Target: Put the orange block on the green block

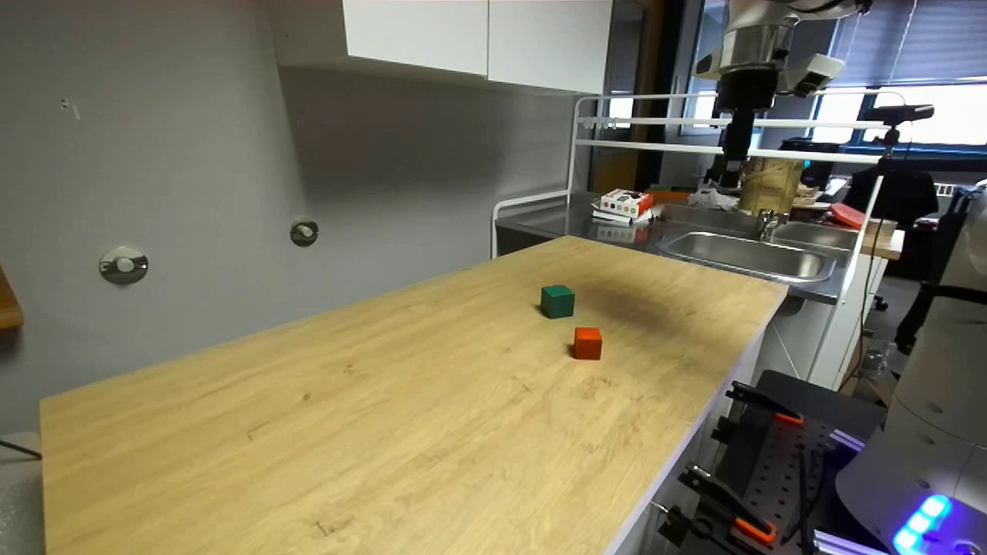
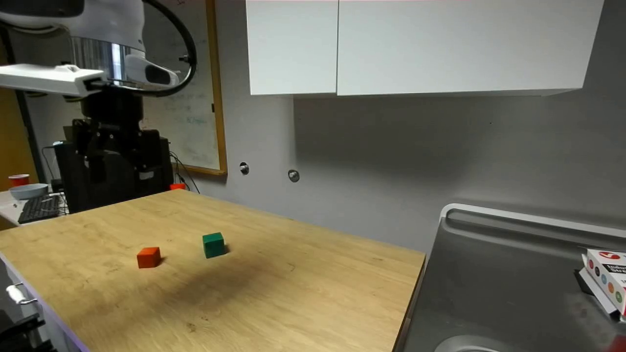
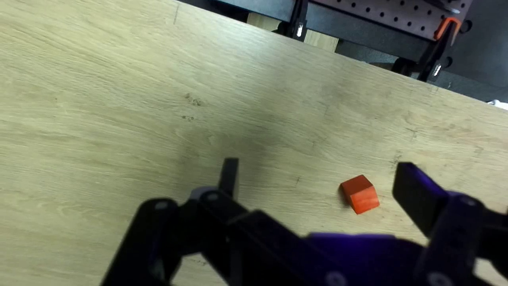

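Grey wall [image 1: 193,154], wood-grain tabletop [image 1: 385,385] in front. My gripper [image 3: 321,174] hangs well above it, fingers [image 3: 416,198] spread apart, holding nothing. Orange cube [image 3: 360,194] stands on the tabletop; in the wrist view it shows between the fingertips but off-centre, nearer the right-of-frame finger. No long axis. Green cube [image 1: 557,301] near it, apart, in both exterior views. I'd judge: shift toward that finger side, then descend.

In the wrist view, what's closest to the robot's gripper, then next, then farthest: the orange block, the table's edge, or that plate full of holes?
From the gripper:
1. Orange block: right of the picture's middle.
2. Table's edge: farther up the picture.
3. Perforated plate: beyond that edge, at the top.
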`<state>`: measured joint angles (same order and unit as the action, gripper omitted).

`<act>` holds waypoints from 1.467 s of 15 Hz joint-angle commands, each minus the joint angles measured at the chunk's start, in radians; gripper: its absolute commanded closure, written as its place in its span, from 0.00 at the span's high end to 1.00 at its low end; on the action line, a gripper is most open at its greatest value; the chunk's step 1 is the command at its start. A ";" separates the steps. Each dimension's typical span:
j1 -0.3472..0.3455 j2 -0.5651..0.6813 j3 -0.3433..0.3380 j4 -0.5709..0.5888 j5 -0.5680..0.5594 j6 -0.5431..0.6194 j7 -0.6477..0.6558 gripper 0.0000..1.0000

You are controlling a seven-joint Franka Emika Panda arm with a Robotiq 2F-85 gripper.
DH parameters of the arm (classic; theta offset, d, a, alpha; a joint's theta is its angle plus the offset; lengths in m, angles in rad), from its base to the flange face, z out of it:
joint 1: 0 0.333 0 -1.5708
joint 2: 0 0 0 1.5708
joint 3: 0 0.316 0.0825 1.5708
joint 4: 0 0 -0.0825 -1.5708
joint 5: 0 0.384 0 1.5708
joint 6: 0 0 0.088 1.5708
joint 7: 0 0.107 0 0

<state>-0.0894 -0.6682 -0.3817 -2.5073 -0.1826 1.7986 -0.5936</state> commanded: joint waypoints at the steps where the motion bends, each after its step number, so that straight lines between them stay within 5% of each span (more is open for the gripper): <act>1: -0.015 0.004 0.013 0.001 0.008 0.000 -0.008 1.00; 5: -0.003 0.046 0.016 0.015 0.025 0.010 0.005 1.00; 10: 0.032 0.168 0.055 0.033 0.172 0.099 0.109 1.00; 22: 0.050 0.540 0.244 0.164 0.521 0.236 0.636 1.00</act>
<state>-0.0267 -0.2344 -0.1647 -2.4130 0.2784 2.0358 -0.0658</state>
